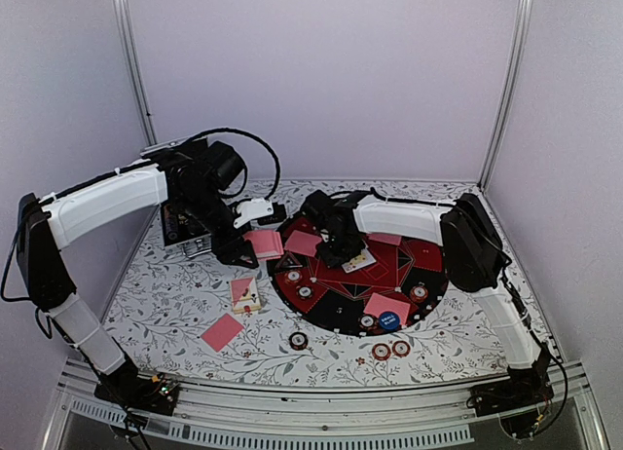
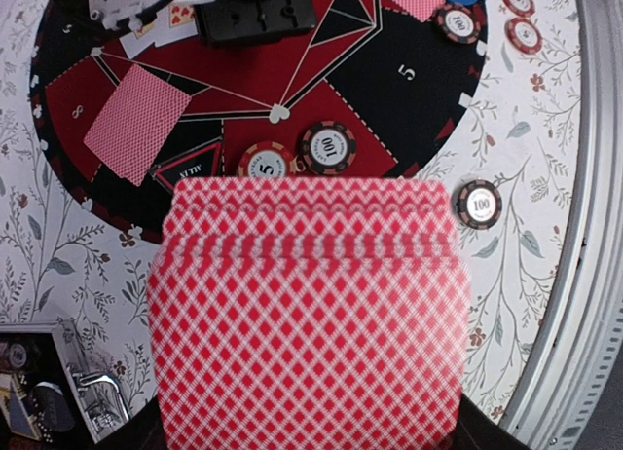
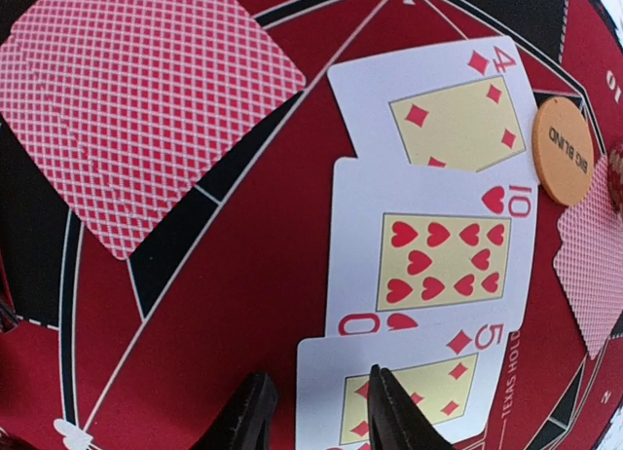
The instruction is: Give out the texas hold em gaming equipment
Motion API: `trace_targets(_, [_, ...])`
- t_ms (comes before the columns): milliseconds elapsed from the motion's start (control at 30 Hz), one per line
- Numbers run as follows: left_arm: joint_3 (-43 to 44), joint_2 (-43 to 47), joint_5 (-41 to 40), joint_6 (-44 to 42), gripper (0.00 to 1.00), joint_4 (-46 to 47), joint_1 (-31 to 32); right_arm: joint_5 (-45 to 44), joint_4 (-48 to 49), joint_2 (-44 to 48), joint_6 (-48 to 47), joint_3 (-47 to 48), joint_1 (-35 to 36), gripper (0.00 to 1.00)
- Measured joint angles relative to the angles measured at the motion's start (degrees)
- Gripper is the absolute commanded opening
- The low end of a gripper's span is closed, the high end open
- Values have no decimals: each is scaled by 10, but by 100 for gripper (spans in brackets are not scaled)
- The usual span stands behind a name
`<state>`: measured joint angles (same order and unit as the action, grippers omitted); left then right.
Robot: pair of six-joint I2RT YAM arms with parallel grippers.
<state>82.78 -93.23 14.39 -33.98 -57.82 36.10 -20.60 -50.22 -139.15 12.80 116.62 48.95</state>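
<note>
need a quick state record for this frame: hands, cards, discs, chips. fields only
left hand: shut on deck of cards
right hand: open, low over the five of diamonds
face-up row: four of diamonds, ten of hearts, five of diamonds, overlapping on the round mat
orange disc: on mat, beside the four
blue disc: near edge of mat
chips off mat: three, on the tablecloth in front

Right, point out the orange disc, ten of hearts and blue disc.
orange disc (image 3: 563,150), right wrist view, face centre.
ten of hearts (image 3: 433,260), right wrist view, centre panel.
blue disc (image 1: 389,321), top view, its centre.
</note>
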Motion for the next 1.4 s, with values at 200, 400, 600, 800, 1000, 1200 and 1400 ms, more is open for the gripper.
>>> trace_targets(200, [0,0,1,0,0,0,0,78,37,21,23,-29,-30,59])
trace_targets(400, [0,0,1,0,0,-1,0,195,98,104,57,-133,-58,62])
trace_targets(600, [0,0,2,0,0,-1,0,300,177,214,97,-250,-83,63])
trace_targets(800, [0,0,2,0,0,-1,0,394,264,266,148,-396,-97,63])
trace_targets(1000, [0,0,2,0,0,0,0,446,305,265,179,-460,-107,62])
trace_targets(1200, [0,0,2,0,0,-1,0,480,353,247,192,-460,-127,60])
trace_targets(1400, [-1,0,2,0,0,-1,0,521,381,220,198,-446,-153,57])
